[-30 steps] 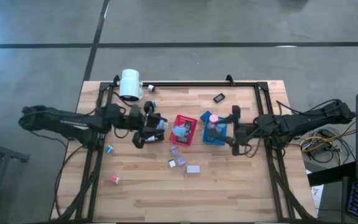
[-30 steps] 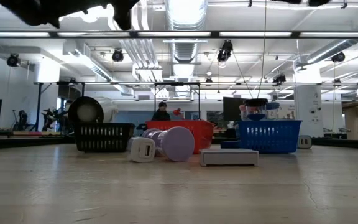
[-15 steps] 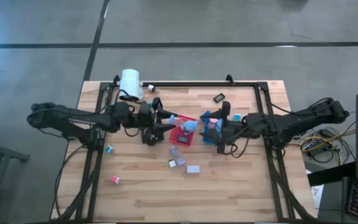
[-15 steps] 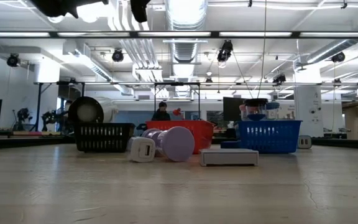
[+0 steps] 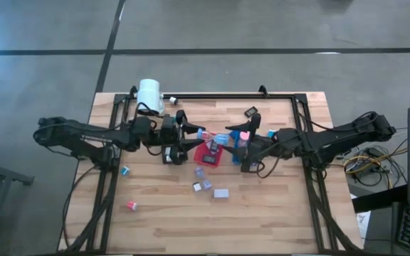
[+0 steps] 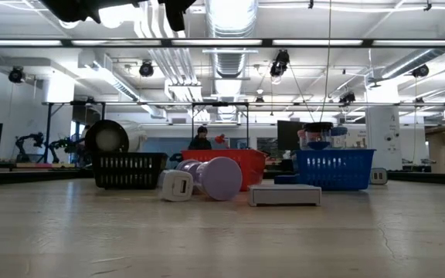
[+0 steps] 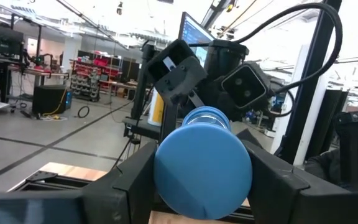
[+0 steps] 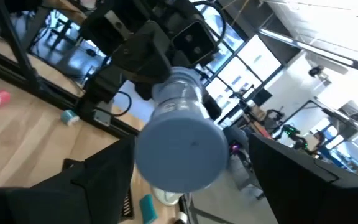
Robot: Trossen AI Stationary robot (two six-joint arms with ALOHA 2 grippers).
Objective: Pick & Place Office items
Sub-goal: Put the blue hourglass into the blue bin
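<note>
Holding blue spool [image 7: 202, 163] in left fingers [image 7: 135, 180], right fingers [image 8: 104, 171] spread around it

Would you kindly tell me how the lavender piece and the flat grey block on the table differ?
The lavender piece is round, its disc end facing the low camera; the grey block is rectangular with flat faces. The lavender piece stands taller than the low grey block. Both rest loose on the table.
</note>
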